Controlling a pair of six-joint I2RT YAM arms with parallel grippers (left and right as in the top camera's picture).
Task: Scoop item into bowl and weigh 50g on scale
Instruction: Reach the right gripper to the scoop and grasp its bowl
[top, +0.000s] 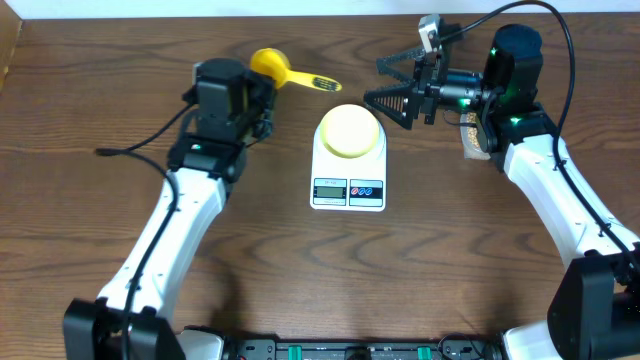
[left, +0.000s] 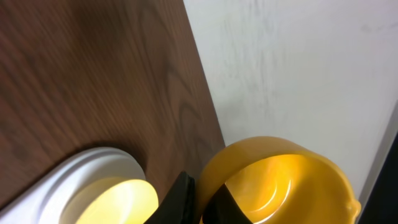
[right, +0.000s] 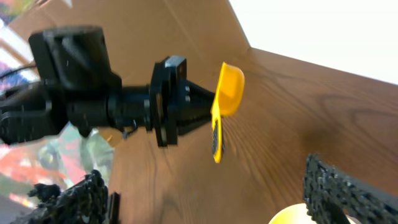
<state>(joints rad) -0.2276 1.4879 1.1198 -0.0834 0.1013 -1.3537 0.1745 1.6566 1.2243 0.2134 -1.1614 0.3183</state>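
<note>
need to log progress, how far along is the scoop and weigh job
Done: the bowl sits on the scale. In hand: the left gripper holds the yellow scoop, which looks empty. Left: the bowl looks empty, so all scooping and weighing to 50g remains. The right gripper is open, holding nothing.

Table: dark brown wood-grain top, per ovhd cam; far edge runs along top of view. Directly on it, as far as I can see: white scale, approx. centre, display side twd near edge. Thin black cable on L side is attached to L arm. Small tan packet on R side, partly hidden, can't ID.
</note>
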